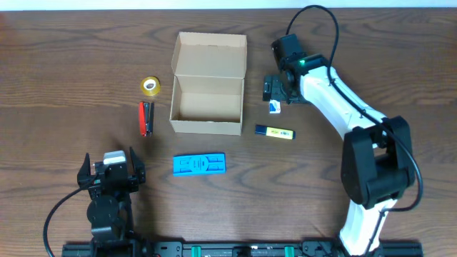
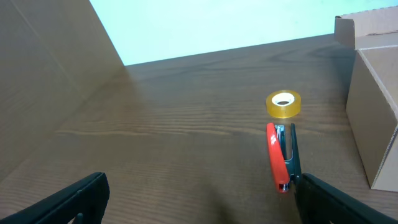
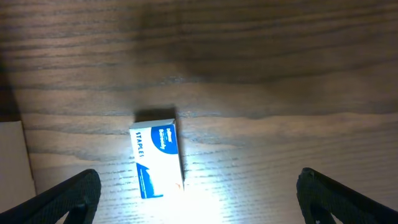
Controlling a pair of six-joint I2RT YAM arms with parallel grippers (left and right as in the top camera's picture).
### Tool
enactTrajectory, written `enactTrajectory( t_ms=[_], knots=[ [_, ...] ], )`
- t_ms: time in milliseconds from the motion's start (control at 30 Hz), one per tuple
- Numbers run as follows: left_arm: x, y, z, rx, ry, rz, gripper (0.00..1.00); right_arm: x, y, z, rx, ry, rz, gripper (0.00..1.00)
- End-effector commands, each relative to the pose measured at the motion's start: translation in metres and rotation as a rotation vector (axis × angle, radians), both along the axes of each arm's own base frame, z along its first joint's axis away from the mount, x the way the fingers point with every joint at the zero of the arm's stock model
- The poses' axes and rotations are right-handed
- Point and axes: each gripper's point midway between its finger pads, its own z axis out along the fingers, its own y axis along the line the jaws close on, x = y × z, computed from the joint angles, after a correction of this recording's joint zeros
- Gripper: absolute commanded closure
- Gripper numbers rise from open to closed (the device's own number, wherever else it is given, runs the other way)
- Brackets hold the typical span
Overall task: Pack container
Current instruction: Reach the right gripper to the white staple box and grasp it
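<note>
hovering right claw (image 3: 199,199): spread wide
staples box (image 3: 155,162): just ahead of it, left of centre
container (image 1: 206,126): open, to its left
left claw (image 2: 199,205): spread wide
stapler (image 2: 281,155): ahead-right of it
tape (image 2: 283,104): just beyond stapler

The box (image 1: 206,127) is plain tan, the tape roll (image 1: 150,85) yellow, the stapler (image 1: 146,118) red. The table (image 1: 71,71) has dark wood grain.

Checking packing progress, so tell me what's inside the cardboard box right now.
The container looks empty: overhead shows bare cardboard floor, lid flap folded back. Its near wall covers a thin strip of floor, so that edge cannot be checked.
</note>
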Motion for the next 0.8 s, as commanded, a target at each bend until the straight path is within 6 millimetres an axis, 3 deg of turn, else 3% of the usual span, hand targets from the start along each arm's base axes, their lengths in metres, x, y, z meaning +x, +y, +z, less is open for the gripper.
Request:
enactTrajectory(
  t_ms=[0,133,367,633,767],
  knots=[
    [0.0,-0.001,-0.014,0.0,0.032,-0.004,0.05,0.004,0.011,-0.012,0.025,0.014,0.022,0.01],
    [0.0,-0.001,-0.014,0.0,0.032,-0.004,0.05,0.007,0.025,-0.026,0.053,0.027,0.159,0.01],
    [0.0,-0.001,-0.014,0.0,0.032,-0.004,0.05,0.005,0.024,-0.047,0.036,0.067,0.202,0.03],
    [0.0,-0.001,-0.014,0.0,0.032,-0.004,0.05,-0.003,0.026,-0.059,0.048,0.11,0.205,0.28],
    [0.0,-0.001,-0.014,0.0,0.032,-0.004,0.05,-0.011,0.025,-0.069,0.048,0.152,0.206,0.5]
  ],
)
